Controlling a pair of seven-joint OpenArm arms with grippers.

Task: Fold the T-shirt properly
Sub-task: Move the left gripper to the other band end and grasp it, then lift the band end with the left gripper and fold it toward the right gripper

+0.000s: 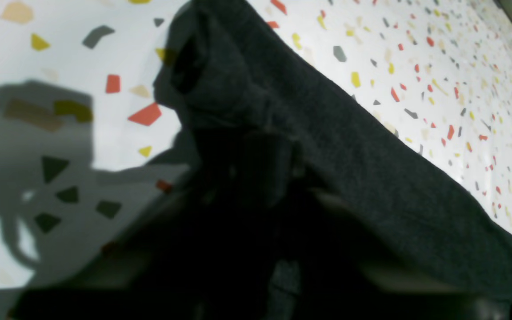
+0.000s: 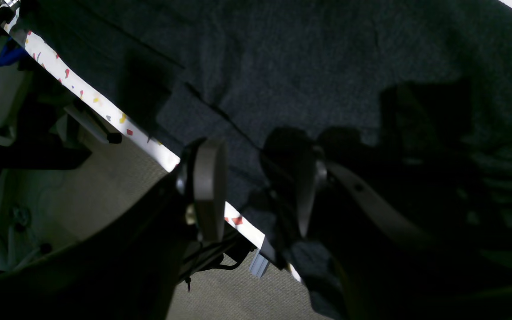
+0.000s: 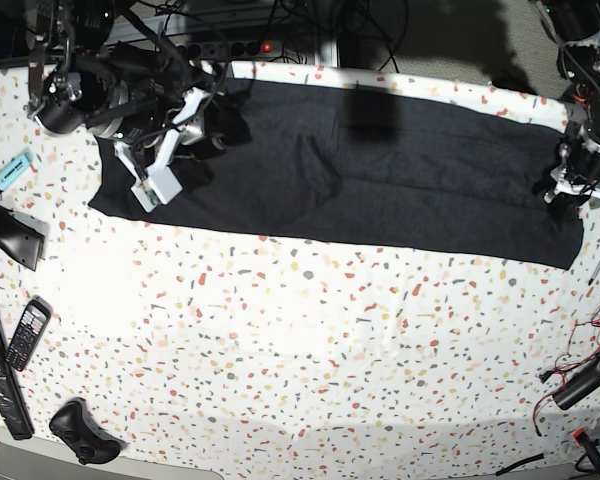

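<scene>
A: Left wrist view: the T-shirt (image 1: 327, 146) rises in a dark ridge over the speckled table (image 1: 460, 66). The left gripper (image 1: 278, 178) looks pinched shut on that cloth.

B: Right wrist view: the right gripper (image 2: 256, 186) stands about half open, well above the shirt, gripping nothing.

A: Base view: the shirt's a long band across the table's far side.

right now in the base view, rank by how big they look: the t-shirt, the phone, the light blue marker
1. T-shirt, by far the largest.
2. Phone.
3. Light blue marker, slightly smaller than the phone; the two look close, so that order is less sure.
</scene>
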